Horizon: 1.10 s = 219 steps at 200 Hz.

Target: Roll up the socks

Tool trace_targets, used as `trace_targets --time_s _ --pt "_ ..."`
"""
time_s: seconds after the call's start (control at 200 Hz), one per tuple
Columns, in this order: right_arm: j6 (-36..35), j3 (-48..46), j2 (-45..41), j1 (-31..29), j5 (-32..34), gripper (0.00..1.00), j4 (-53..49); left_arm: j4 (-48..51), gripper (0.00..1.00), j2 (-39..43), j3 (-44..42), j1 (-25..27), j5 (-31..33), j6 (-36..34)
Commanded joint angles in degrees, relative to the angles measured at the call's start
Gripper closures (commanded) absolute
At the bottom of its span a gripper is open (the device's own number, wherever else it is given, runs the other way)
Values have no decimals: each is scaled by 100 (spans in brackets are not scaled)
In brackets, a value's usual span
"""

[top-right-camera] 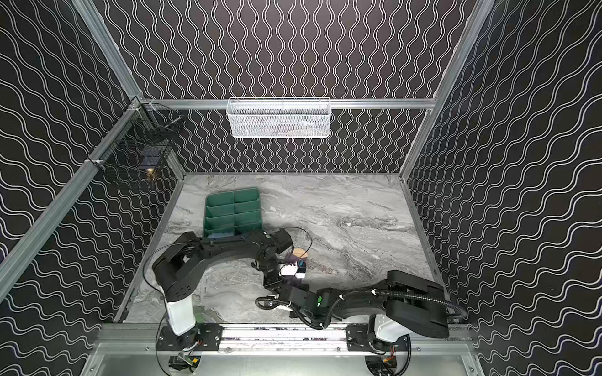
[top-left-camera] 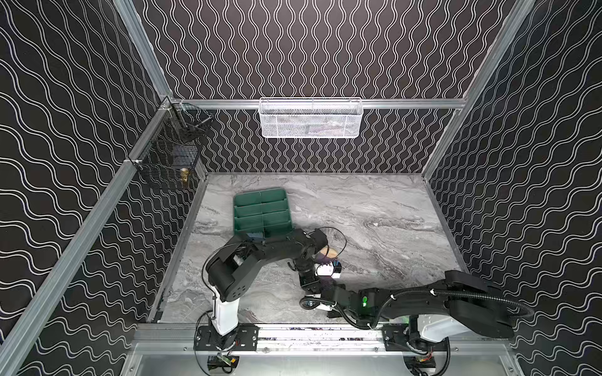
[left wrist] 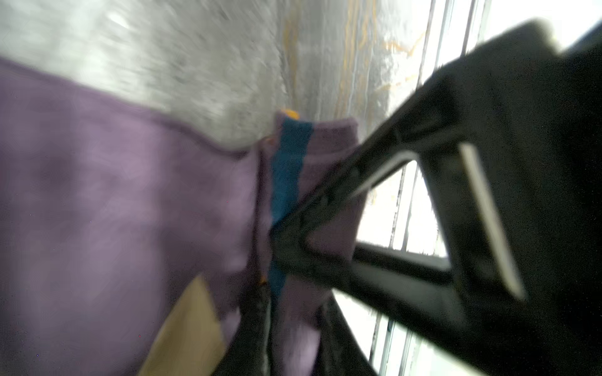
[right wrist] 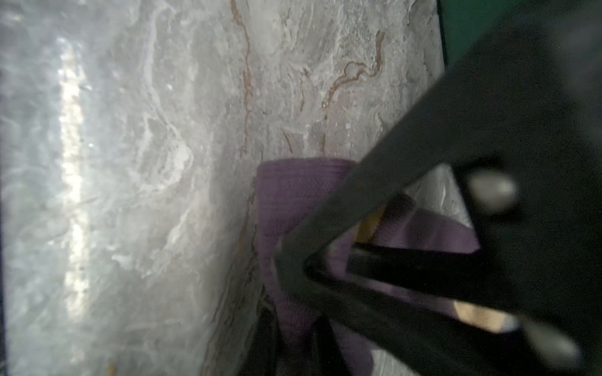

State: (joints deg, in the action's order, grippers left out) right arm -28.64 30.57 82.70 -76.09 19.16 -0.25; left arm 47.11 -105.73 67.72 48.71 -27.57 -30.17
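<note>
Both top views: purple ribbed fabric sock (top-left-camera: 327, 254) (top-right-camera: 298, 252), tan patch up, lies bunched on grey marbled worktop (top-left-camera: 407, 211) (top-right-camera: 358, 201). Sock sits near front right corner of green divided plastic tray (top-left-camera: 260, 208) (top-right-camera: 233, 208). Your two arms meet over sock; fingertips hidden here.

Left wrist view, blurred: your left end effector (left wrist: 267, 276) lets go of sock at navy stripe, fingers opening beside fabric.

Right wrist view: your right end effector (right wrist: 273, 286) pinches purple fold just above worktop. Tan patch shows behind finger.
</note>
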Motion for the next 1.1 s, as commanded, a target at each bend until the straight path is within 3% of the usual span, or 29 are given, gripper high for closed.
trace_targets --time_s 0.0,0.175,0.285,0.4,0.49,0.621,0.676,0.726,0.761,0.836,0.986,1.091 --pt "189 10 -99 93 -725 100 -1032 -449 74 484 -98 -28 576 167" --pt "272 19 -393 289 -1098 100 -1211 -671 72 2075 -660 -122 1361 419" --pt "330 149 -501 616 -1793 100 -1474 -929 71 3310 -979 -183 2553 651" --pt "255 402 -535 1039 -2457 100 -1842 -1294 72 4755 -1278 -194 4306 777" --pt "197 651 -481 1421 -3021 100 -2128 -1550 66 5880 -1468 -195 5033 519" --pt "33 1028 -192 1921 -3781 100 -2516 -1815 52 7184 -1642 -187 4471 -62" --pt "40 1240 32 2150 -3999 100 -2710 -1839 52 7508 -1633 -194 4119 -268" --pt "52 1456 285 2369 -4201 100 -2926 -1796 44 7703 -1538 -193 3937 -340" --pt "83 1592 463 2520 -4346 100 -3058 -1773 34 7782 -1455 -189 3876 -414" --pt "171 1840 811 2745 -4556 100 -3322 -1870 2 7813 -1277 -193 3782 -255" --pt "256 2134 1364 2855 -4842 100 -3605 -1561 1 7423 -875 -188 2588 318" --pt "315 2184 1616 2897 -4852 100 -3556 -1165 1 6861 -724 -195 1722 175"
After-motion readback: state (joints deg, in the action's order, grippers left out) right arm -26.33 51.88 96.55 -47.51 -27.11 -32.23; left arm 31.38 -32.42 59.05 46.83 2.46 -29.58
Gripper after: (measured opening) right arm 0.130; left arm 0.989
